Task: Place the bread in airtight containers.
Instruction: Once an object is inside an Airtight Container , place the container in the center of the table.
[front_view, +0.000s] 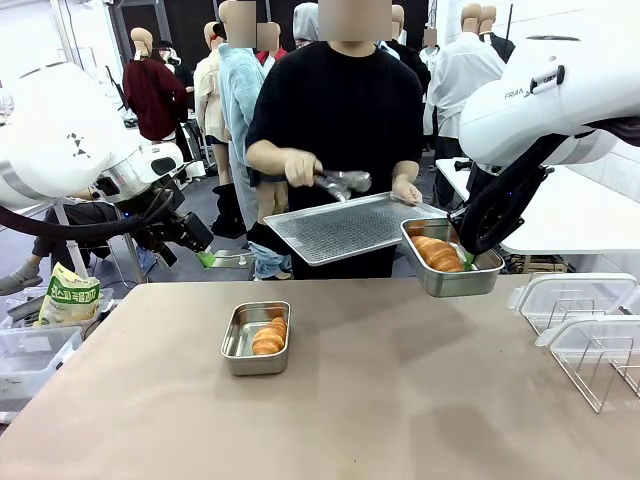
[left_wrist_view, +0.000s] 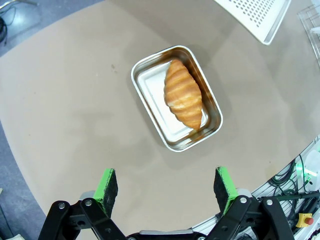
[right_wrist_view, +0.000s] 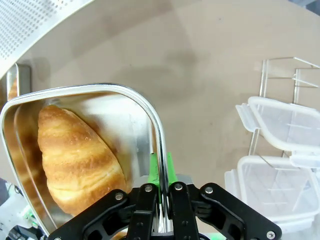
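Bread sits one piece to each pan. A golden-brown, ridged crescent croissant lies in the small rectangular shiny steel pan that the right gripper has clenched. Its green pads pinch the thin rim from both sides near a rounded corner. In the front view the right gripper reaches down from the white arm at the upper right, its black wrist slanting toward the middle. It holds the steel pan up off the surface near the table's far edge.

The left gripper hangs released, fingers spread wide with nothing between them, looking down at a slight tilt. In the front view the left gripper is off the table's far left corner, pointing down.

The matte beige-brown table runs across the front. At its far side stands a person in a black top. One hand grips metal tongs and the other hand holds a flat perforated steel tray, whose right corner overlaps the held pan. Clothed mannequins stand farther back in the room.

Near the table's middle rests the second steel pan, lidless, with the other croissant lying lengthwise along one side. At the right edge, clear white-rimmed plastic lids lean in a wire rack.
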